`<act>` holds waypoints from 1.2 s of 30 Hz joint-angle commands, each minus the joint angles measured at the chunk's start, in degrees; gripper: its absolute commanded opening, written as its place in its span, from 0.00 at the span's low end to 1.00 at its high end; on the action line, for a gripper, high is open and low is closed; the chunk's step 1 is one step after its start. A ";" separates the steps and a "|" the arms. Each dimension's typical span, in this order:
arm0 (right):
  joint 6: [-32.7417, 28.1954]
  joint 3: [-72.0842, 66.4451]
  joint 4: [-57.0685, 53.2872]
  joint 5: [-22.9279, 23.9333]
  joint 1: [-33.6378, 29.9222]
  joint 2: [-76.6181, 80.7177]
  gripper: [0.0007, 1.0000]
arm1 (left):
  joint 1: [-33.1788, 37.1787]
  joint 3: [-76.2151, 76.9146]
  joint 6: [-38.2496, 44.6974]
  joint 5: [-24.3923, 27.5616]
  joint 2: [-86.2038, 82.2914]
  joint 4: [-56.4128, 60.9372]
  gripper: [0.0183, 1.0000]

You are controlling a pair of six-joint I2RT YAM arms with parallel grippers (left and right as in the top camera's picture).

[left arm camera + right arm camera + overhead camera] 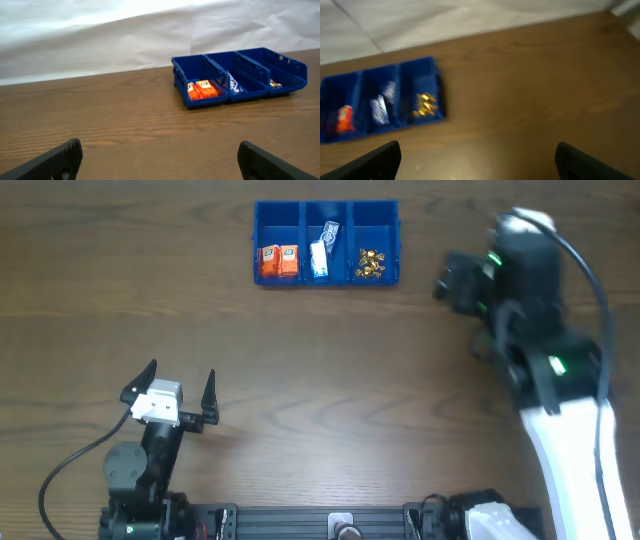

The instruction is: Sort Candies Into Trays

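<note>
A blue tray with three compartments stands at the far middle of the wooden table. Its left bin holds orange candies, its middle bin blue-and-white packets, and its right bin gold candies. My left gripper sits open and empty near the front left, far from the tray. My right gripper hangs lifted to the right of the tray. In its wrist view it is open with nothing between the fingers, and the tray lies ahead with the gold candies nearest.
Bare wooden tabletop spreads between the arms and the tray. A white backdrop rises behind the table's far edge. The right arm's white and black links cover the table's right side.
</note>
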 commanded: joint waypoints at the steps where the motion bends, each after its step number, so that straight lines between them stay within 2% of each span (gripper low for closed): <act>1: -2.16 -13.92 -0.70 -3.67 -5.38 -15.52 1.00 | -0.13 -1.38 0.61 1.05 -0.35 -1.79 1.00; 8: -2.12 -28.57 -0.20 -10.78 -9.16 -34.40 1.00 | -0.13 -1.38 0.59 1.05 -0.35 -1.79 1.00; 12: -1.86 -35.54 1.60 -11.58 -9.42 -40.22 1.00 | -0.13 -1.38 0.61 1.03 -0.35 -1.79 1.00; 19: -1.88 -47.89 11.10 -11.58 -9.42 -50.58 1.00 | -0.13 -1.38 0.61 1.03 -0.35 -1.79 1.00; 23: -2.64 -52.13 16.20 -11.76 -9.42 -54.84 1.00 | -0.13 -1.38 0.61 1.05 -0.35 -1.79 1.00; 26: -3.19 -54.25 19.69 -14.36 -9.42 -57.53 1.00 | -0.13 -1.38 0.61 1.05 -0.35 -1.79 1.00; 31: -8.85 -58.51 27.04 -20.79 -9.27 -58.97 1.00 | -0.13 -1.38 0.61 1.05 -0.35 -1.79 1.00; 33: -8.85 -60.11 29.09 -22.29 -9.07 -58.97 1.00 | -0.13 -1.38 0.61 1.05 -0.35 -1.79 1.00; 36: -8.85 -62.62 31.21 -22.18 -8.98 -58.97 1.00 | -0.13 -1.38 0.61 1.05 -0.35 -1.79 1.00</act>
